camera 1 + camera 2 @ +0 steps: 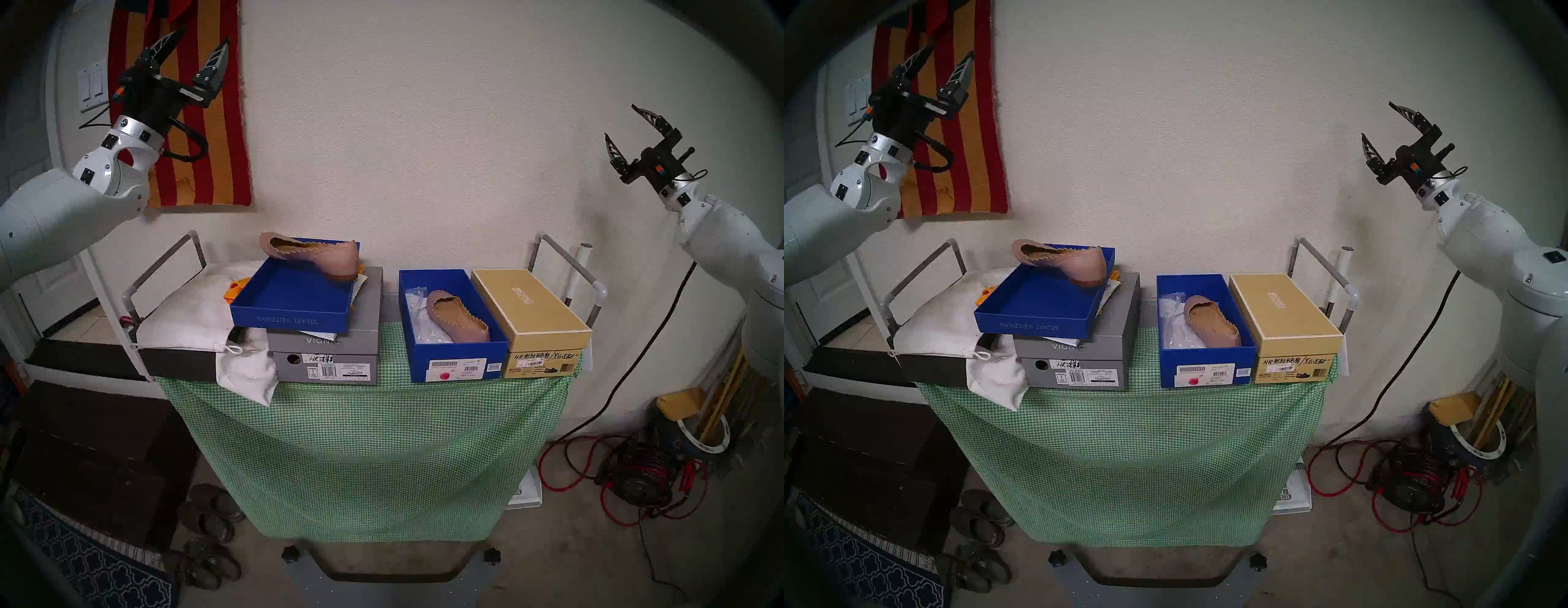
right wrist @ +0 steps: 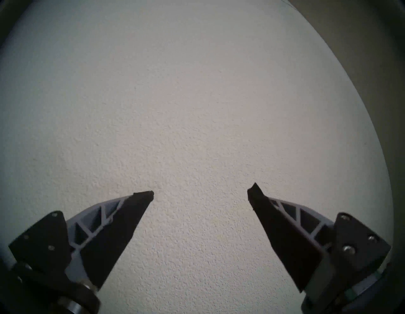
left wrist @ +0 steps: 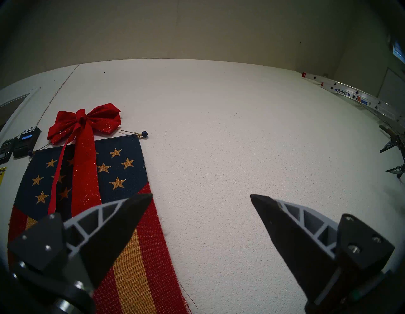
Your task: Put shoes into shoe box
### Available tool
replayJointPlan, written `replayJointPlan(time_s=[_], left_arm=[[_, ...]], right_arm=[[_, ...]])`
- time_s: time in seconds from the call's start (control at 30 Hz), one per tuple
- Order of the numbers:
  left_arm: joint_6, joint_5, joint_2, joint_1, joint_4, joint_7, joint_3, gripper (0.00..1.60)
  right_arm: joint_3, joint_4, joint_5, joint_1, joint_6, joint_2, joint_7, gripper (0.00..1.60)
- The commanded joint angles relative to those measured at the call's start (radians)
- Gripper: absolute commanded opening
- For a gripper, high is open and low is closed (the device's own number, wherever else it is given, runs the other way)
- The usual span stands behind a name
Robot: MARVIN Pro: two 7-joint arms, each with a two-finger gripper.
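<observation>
One pink flat (image 1: 457, 316) already lies in the deep blue shoe box (image 1: 460, 364), sole down on crumpled white wrapping, heel toward the wall. Its mate (image 1: 312, 254) is perched on the far rim of the shallow blue lid (image 1: 292, 306), tilted, toe hanging over the right edge; it looks parked there for an easy grab. The lid sits on a grey VIONIC box (image 1: 324, 360), just left of the shoe box, with a tan MICHAEL box (image 1: 530, 312) touching its right side. All of it rests on a green checked cloth (image 1: 360, 446). Both arms are raised well clear: the left gripper (image 1: 193, 49) and right gripper (image 1: 623, 127) gape wide and empty, aimed up at the wall. The wrist views show only plaster and a flag banner (image 3: 87, 175), so nothing of the shoes. What is under the wrapping I can't make out
</observation>
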Motion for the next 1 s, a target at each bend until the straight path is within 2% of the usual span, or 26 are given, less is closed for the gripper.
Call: replayJointPlan(time_s=[0.0, 0.03, 0.37, 0.57, 0.97], left_arm=[[0.000, 0.000, -0.001, -0.002, 0.000, 0.000, -0.002, 1.60], [0.000, 0.000, -0.001, -0.002, 0.000, 0.000, -0.001, 1.60], [-0.002, 0.004, -0.011, -0.008, -0.008, -0.008, -0.003, 1.60], [-0.001, 0.007, -0.040, -0.036, -0.019, -0.013, -0.022, 1.60], [0.003, 0.016, -0.048, -0.046, -0.024, -0.035, -0.032, 1.60]], right_arm=[[0.036, -0.037, 0.027, -0.015, -0.002, 0.022, -0.072, 1.60], [0.064, -0.077, 0.039, -0.032, -0.002, 0.035, -0.131, 1.60], [0.068, -0.082, 0.041, -0.034, -0.002, 0.037, -0.137, 1.60], [0.090, -0.120, 0.044, -0.046, -0.002, 0.049, -0.188, 1.60], [0.129, -0.213, 0.034, -0.068, -0.002, 0.082, -0.307, 1.60]])
